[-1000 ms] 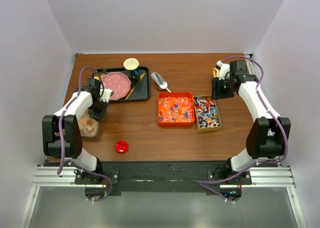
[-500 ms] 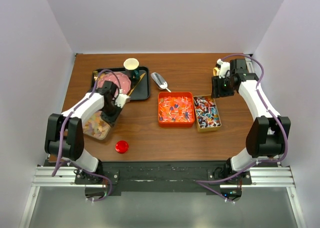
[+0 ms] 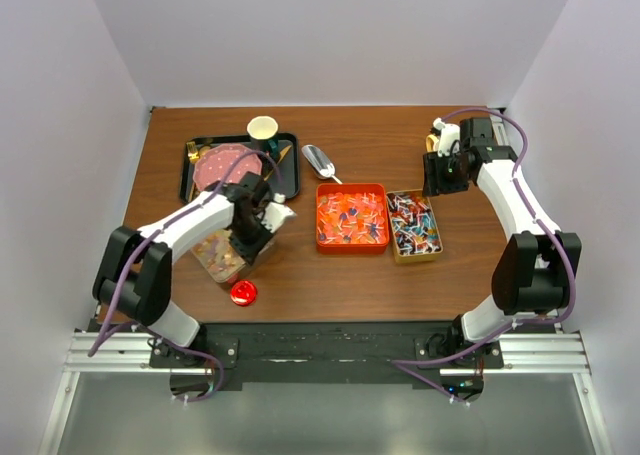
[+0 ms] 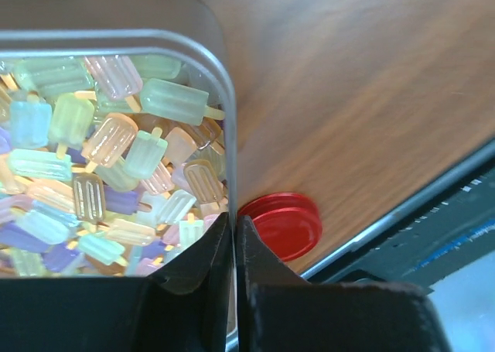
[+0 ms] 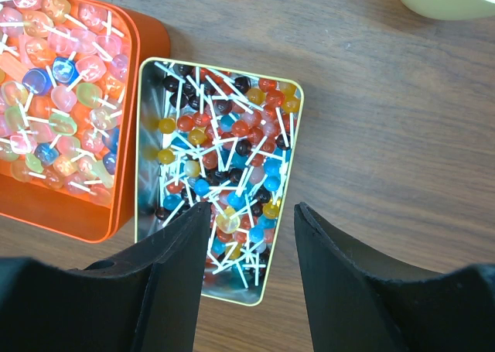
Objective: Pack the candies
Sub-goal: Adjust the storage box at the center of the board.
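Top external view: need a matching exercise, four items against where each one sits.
Items
1. red disc
2. metal scoop
3. pink plate
4. clear tin

Places
A. on the black tray
B. just beyond the orange tin
C. rim pinched by the left end effector
D. closest to the near edge of the table

Pairs: 1-D, 2-B, 3-A, 4-C
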`<state>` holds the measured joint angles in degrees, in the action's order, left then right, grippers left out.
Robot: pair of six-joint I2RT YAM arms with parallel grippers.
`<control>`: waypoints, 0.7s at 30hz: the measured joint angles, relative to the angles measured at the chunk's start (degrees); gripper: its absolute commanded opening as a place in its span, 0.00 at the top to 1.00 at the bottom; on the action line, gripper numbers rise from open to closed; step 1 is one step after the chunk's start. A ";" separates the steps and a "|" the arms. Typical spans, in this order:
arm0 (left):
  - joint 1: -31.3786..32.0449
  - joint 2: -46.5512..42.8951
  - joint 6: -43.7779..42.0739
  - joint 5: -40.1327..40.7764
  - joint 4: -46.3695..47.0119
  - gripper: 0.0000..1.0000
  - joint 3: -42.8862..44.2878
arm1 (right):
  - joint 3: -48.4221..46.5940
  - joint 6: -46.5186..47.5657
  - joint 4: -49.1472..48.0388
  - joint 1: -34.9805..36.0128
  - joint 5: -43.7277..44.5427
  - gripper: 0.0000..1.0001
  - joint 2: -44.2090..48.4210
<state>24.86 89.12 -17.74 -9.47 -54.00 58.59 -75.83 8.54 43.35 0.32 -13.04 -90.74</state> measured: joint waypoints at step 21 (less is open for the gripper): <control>17.07 5.46 -12.94 3.76 3.54 1.00 4.98 | 0.00 1.81 1.68 0.00 0.04 0.49 0.04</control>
<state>41.93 94.59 -30.68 -5.72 -50.46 63.57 -75.83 10.35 45.04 0.32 -12.99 -90.70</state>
